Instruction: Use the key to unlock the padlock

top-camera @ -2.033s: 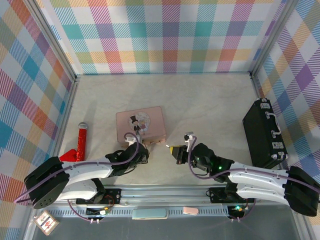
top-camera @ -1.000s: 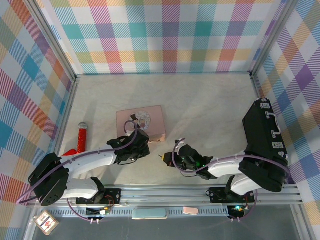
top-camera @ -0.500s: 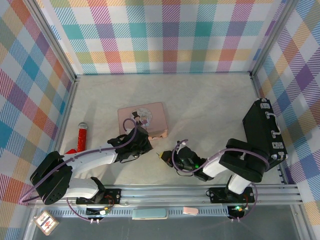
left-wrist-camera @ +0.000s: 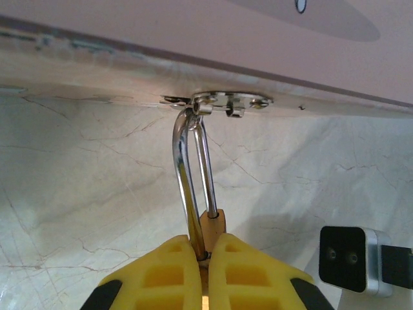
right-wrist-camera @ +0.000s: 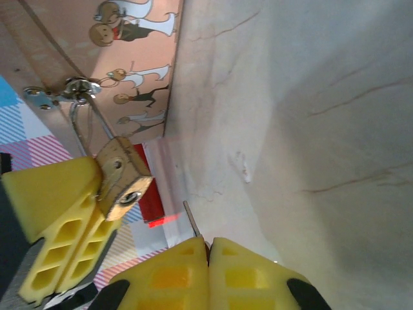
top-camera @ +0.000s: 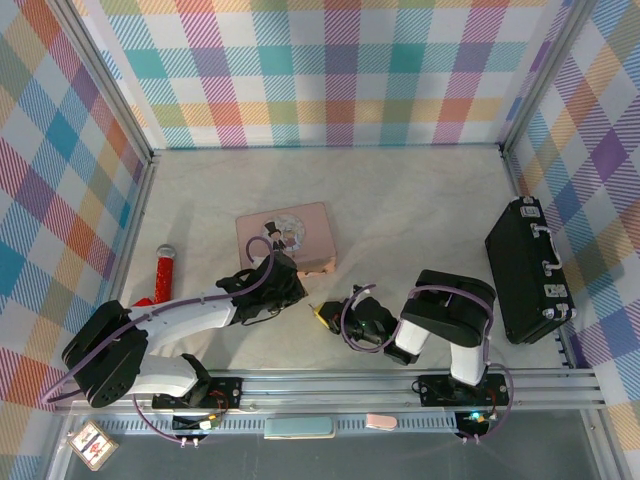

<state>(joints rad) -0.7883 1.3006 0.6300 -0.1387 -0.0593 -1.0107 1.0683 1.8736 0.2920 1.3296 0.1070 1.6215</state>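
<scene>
- Padlock (right-wrist-camera: 122,177): shackle (left-wrist-camera: 192,168) threaded through hasp (left-wrist-camera: 222,101) on front edge of pink tin (top-camera: 285,235), just above desk (left-wrist-camera: 84,194).
- Left gripper (left-wrist-camera: 205,248): clamped on padlock body, likely steadying it with keyhole (right-wrist-camera: 131,196) turned toward other arm.
- Right gripper (right-wrist-camera: 208,248): pinched shut on key (right-wrist-camera: 192,223), blade protruding forward for insertion. Tip near keyhole, not touching.
- Step judged: alignment; lock not yet opened.

Padlock (left-wrist-camera: 211,223) body is mostly clear of the left gripper (left-wrist-camera: 204,248), its keyhole face and shackle poking out. Not so with the key (right-wrist-camera: 191,225): only a thin tip clears the right gripper (right-wrist-camera: 208,248). The pink tin (left-wrist-camera: 193,26) is chopped off by the left wrist view's top edge.
</scene>
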